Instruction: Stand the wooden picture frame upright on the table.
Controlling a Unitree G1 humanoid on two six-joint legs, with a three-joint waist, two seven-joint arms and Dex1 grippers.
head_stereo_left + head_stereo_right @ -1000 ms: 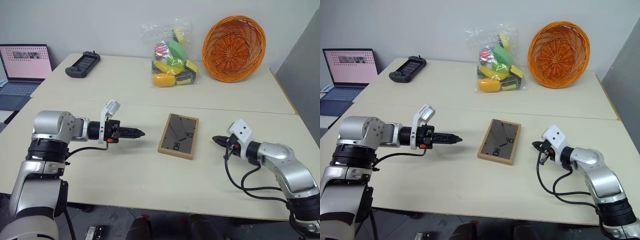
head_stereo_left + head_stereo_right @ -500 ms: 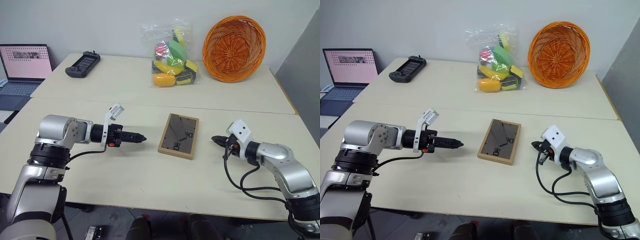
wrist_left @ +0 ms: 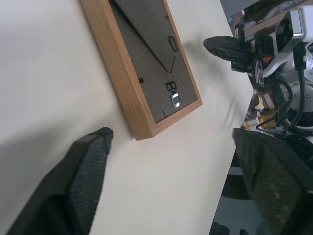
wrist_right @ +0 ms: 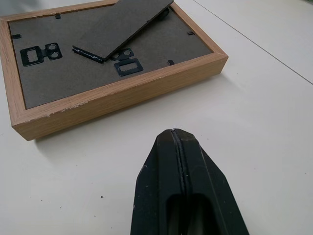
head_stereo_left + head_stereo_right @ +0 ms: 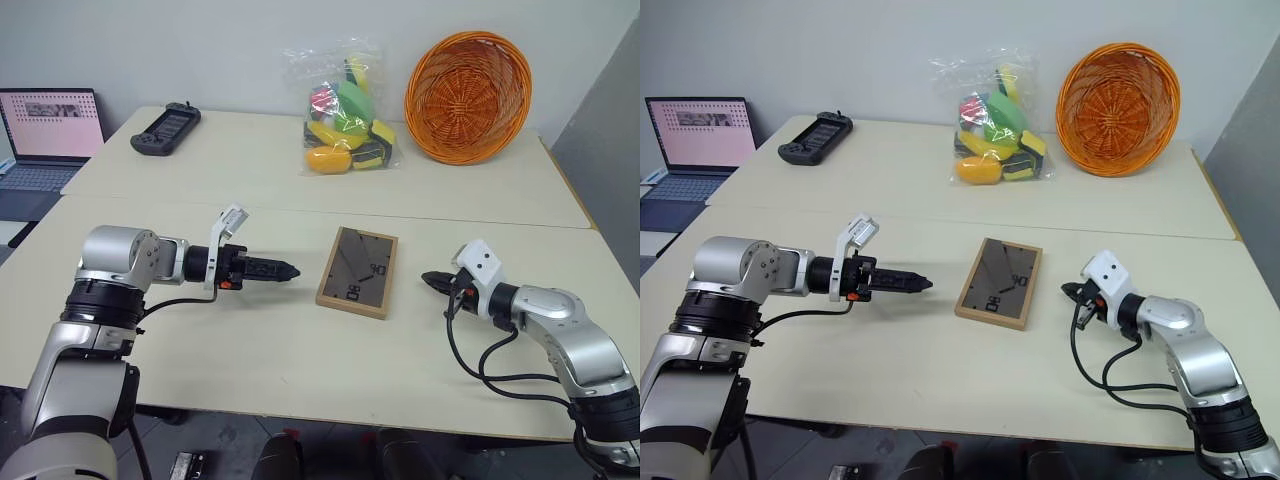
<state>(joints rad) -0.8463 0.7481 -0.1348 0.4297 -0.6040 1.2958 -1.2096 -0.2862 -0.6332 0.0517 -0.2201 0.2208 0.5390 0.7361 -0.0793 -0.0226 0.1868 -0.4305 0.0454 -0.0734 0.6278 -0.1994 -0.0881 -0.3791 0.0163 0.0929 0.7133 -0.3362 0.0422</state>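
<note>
The wooden picture frame [image 5: 358, 271] lies flat, face down, in the middle of the table [image 5: 300, 345]. Its dark back panel faces up, with the stand partly folded out [image 4: 122, 24]. My left gripper [image 5: 288, 270] hovers just left of the frame, pointing at its left edge. It is open, and in the left wrist view its fingers [image 3: 90, 161] are spread wide near the frame's corner [image 3: 146, 127]. My right gripper [image 5: 430, 279] is shut and empty. It points at the frame's right edge from a short way off, not touching it [image 4: 172, 134].
On the far table stand a clear bag of colourful toys [image 5: 345, 110], a tilted orange wicker basket [image 5: 468, 95] and a black game controller [image 5: 166, 127]. An open laptop [image 5: 45, 135] sits at the far left. A seam [image 5: 300, 208] separates the two tabletops.
My left gripper has gone from shut to wide open while staying beside the frame. The frame and the right arm have not moved.
</note>
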